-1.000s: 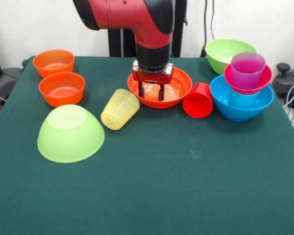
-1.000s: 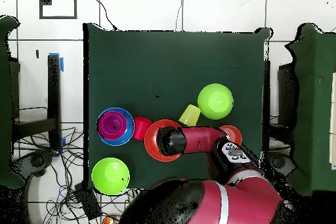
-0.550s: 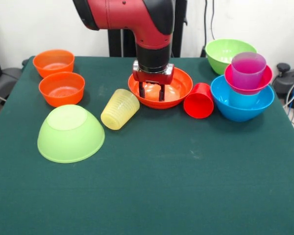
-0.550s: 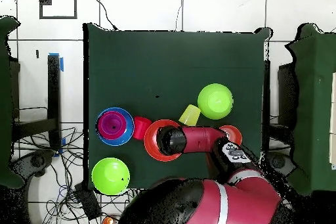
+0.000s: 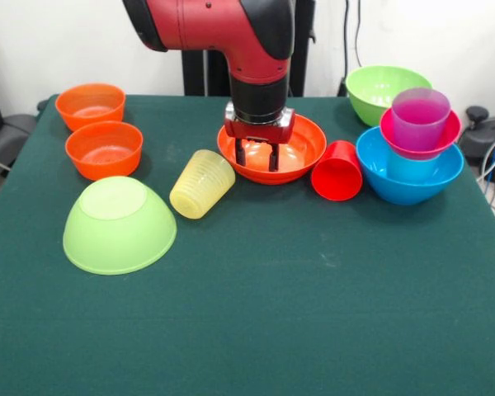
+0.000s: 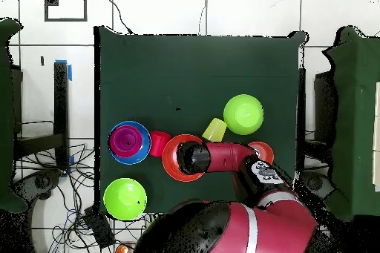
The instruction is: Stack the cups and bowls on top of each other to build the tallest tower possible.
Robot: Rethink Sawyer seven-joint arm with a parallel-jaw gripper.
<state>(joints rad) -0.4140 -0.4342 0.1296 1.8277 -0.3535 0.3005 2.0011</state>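
Note:
My gripper (image 5: pixel 256 157) hangs open inside the wide orange bowl (image 5: pixel 301 144), its two fingers standing apart just behind the bowl's front rim. A red cup (image 5: pixel 337 171) lies on its side against the right of that bowl. Right of it stands the large blue bowl (image 5: pixel 412 186), which holds a light blue cup (image 5: pixel 408 167), a magenta bowl (image 5: pixel 441 136) and a purple cup (image 5: pixel 419 118). A yellow cup (image 5: pixel 202 184) lies tipped to the left of the orange bowl. In the overhead view the arm covers the gripper over the orange bowl (image 6: pixel 171 162).
An upturned lime green bowl (image 5: pixel 119 224) sits front left. Two small orange bowls (image 5: pixel 90 106) (image 5: pixel 104 149) stand at the far left. Another lime green bowl (image 5: pixel 371 91) stands upright behind the blue stack. Cables hang off the table's right edge.
The gripper and the wide orange bowl have slid slightly to the right. The red cup and the blue bowl's stack shifted right with them.

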